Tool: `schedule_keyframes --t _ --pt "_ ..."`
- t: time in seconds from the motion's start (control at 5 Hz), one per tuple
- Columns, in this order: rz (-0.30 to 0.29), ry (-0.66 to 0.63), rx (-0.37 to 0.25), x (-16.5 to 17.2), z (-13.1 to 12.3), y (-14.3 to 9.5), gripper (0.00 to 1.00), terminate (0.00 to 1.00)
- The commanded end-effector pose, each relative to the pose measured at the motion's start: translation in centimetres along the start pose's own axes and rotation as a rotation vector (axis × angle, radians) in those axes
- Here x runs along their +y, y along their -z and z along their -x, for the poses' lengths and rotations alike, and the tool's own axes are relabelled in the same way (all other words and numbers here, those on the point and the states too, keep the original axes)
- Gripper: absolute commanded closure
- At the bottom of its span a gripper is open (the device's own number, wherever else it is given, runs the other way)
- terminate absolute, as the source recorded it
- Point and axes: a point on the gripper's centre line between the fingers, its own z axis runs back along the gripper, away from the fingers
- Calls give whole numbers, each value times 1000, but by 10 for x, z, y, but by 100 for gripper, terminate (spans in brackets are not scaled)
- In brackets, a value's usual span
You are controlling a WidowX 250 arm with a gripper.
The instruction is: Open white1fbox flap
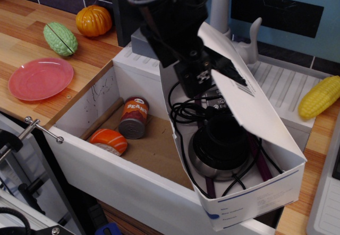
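The white1fbox (pixel 255 200) lies at the right side of the big bin, its blue-lined end toward the front. Its flap (pixel 255 113) stands lifted and tilted up along its left edge, hinged on the right side. The black tape patch and barcode on it show only edge-on. My gripper (pixel 201 80) is at the flap's raised left edge, near the box's far end, fingers together and pressed against the flap from below. Inside the box lie a round black device (pixel 220 139) and black cables.
The white-walled, brown-floored bin (pixel 122 179) holds a bean can (pixel 134 117) and an orange sushi-like piece (pixel 108 141). A red plate (pixel 40 78), a green vegetable (pixel 60 38) and an orange pumpkin (pixel 93 20) lie on the wooden counter at the left. A yellow corn (pixel 319 97) lies at the right.
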Motion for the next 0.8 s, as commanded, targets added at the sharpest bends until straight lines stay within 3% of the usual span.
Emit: schedule_keyframes --t 0.0,0.2,0.6 --pt "-37 16 -34 -5 -47 -13 0 0" --pt "-52 16 -56 -10 -76 -1 0 0" --pt "-111 -28 -109 -23 -109 24 0 0"
